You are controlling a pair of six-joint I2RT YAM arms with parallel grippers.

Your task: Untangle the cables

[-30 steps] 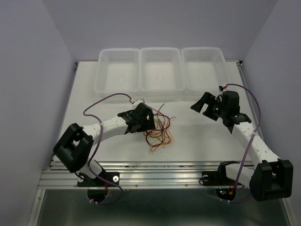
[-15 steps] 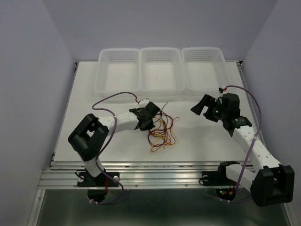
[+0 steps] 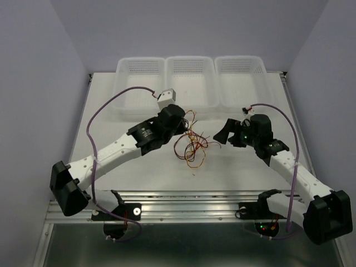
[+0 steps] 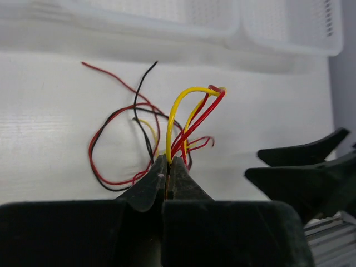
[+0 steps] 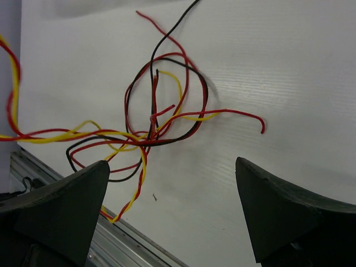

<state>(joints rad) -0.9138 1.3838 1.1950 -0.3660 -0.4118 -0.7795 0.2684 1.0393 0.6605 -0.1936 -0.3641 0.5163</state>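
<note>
Along the far edge of the table (image 3: 111, 167), at twelve o'clock from its middle: three white mesh baskets in a row, sides touching, namely the left basket (image 3: 139, 60), middle basket (image 3: 192, 58) and right basket (image 3: 239, 58), each showing only its own bare perforated floor. Near wall of the left basket crossed by a purple cable (image 3: 105, 104) and by a small white block (image 3: 165, 95) at the left wrist. Nearer, about mid-table: the cables (image 3: 192, 147), a loose knot of very thin red, yellow and black wires in curly loops, mostly lying on the white surface, one loose end trailing toward three o'clock. From the right wrist, the same cables (image 5: 156, 119) as red loops round a black one, yellow strands threaded through, one red end reaching out to three o'clock. At six o'clock of everything, a ribbed metal rail (image 3: 189, 201) with both arm bases bolted to it. At eleven o'clock of the knot, the left gripper (image 3: 181, 125), hiding that side of it from above; close up (image 4: 169, 164), fingers pressed together with no gap, pinching a yellow strand and some red ones of the cables (image 4: 183, 119), arched up out of the tips and bent back down toward the heap. At two o'clock of the knot, the right gripper (image 3: 224, 131), tips pointed at the wires yet apart from them; close up (image 5: 172, 162), fingers spread wide, nothing between them.
</note>
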